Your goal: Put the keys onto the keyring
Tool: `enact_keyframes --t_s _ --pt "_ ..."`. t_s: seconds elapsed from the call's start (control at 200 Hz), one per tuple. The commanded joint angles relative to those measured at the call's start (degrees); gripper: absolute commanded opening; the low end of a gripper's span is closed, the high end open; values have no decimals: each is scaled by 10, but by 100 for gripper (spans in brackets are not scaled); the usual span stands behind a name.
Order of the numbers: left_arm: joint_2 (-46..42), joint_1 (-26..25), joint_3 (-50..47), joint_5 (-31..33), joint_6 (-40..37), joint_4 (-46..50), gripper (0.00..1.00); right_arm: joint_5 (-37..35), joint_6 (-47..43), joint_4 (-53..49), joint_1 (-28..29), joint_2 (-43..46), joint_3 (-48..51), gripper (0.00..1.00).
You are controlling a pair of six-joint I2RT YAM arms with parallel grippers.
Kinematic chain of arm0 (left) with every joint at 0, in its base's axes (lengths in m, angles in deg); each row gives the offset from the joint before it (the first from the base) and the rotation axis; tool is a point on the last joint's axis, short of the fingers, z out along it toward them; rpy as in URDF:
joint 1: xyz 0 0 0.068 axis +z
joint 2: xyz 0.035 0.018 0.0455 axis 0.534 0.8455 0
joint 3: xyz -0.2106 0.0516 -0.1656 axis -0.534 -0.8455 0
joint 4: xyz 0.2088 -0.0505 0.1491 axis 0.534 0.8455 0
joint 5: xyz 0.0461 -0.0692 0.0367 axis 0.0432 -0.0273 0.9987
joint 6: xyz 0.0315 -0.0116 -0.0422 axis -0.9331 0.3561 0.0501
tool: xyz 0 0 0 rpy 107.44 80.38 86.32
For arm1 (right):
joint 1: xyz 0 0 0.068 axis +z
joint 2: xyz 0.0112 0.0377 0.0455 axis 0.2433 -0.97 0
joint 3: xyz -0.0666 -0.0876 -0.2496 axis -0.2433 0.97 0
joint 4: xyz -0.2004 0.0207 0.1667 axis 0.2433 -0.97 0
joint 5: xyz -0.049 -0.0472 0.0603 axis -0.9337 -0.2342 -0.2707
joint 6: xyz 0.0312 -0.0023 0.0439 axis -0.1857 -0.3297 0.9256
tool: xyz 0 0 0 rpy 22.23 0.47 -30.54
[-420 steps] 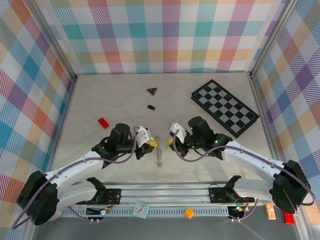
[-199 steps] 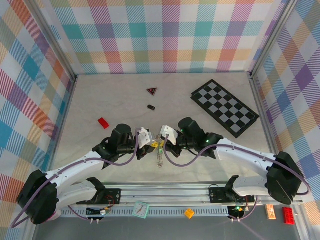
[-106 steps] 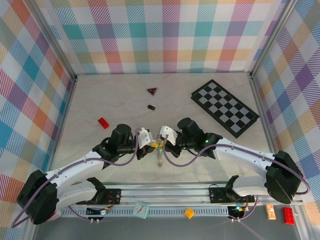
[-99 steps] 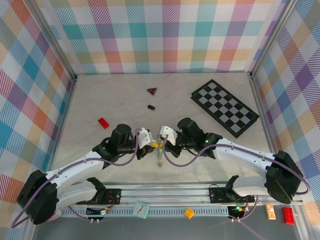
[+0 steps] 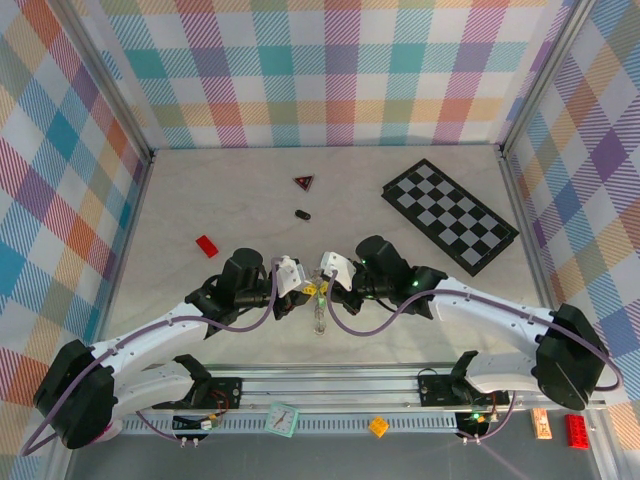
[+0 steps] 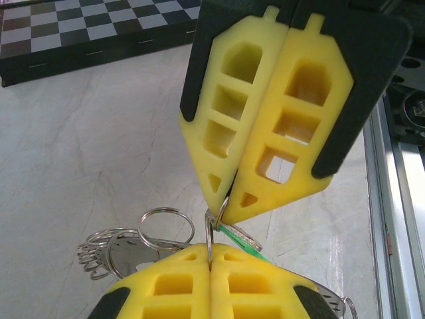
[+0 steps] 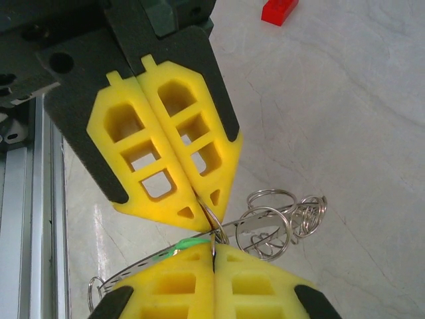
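Note:
My left gripper [image 5: 306, 291] and right gripper [image 5: 326, 289] meet tip to tip near the table's front middle, both shut. In the left wrist view my left gripper [image 6: 210, 264] pinches the edge of a thin silver keyring [image 6: 210, 234]. The right gripper's fingertips [image 6: 247, 199] come down from above and nip a small ring beside it. In the right wrist view my right gripper [image 7: 212, 255] is shut on the keyring [image 7: 216, 222], with the left fingertips [image 7: 214, 198] on it too. Flat silvery keys [image 7: 127, 271], one with a green mark [image 6: 242, 238], hang just below.
Silver rings [image 7: 267, 232] and a coiled bunch of rings [image 6: 93, 254] hang under the grippers. Farther back are a chequered board [image 5: 450, 215], a dark red triangle [image 5: 304, 182], a small black piece [image 5: 302, 214] and a red brick [image 5: 207, 245].
The right gripper moved left from about two seconds ago until it met the left gripper's tip. Over the last second both have stayed almost still.

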Motion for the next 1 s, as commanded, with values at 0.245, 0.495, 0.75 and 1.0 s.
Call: enact_keyframes --t_s 0.245,0.495,0.75,1.0 --pt "-11 -9 6 -13 -8 0 0 11 -4 21 4 0 -13 0" --pt "-10 -9 8 -16 -9 0 0 8 -2 26 4 -8 -18 0" --pt "-8 -9 9 -17 -9 3 0 7 -7 26 6 -11 -24 0" --pt "-5 -9 11 -18 -9 7 0 -17 -14 17 13 -9 -29 0"
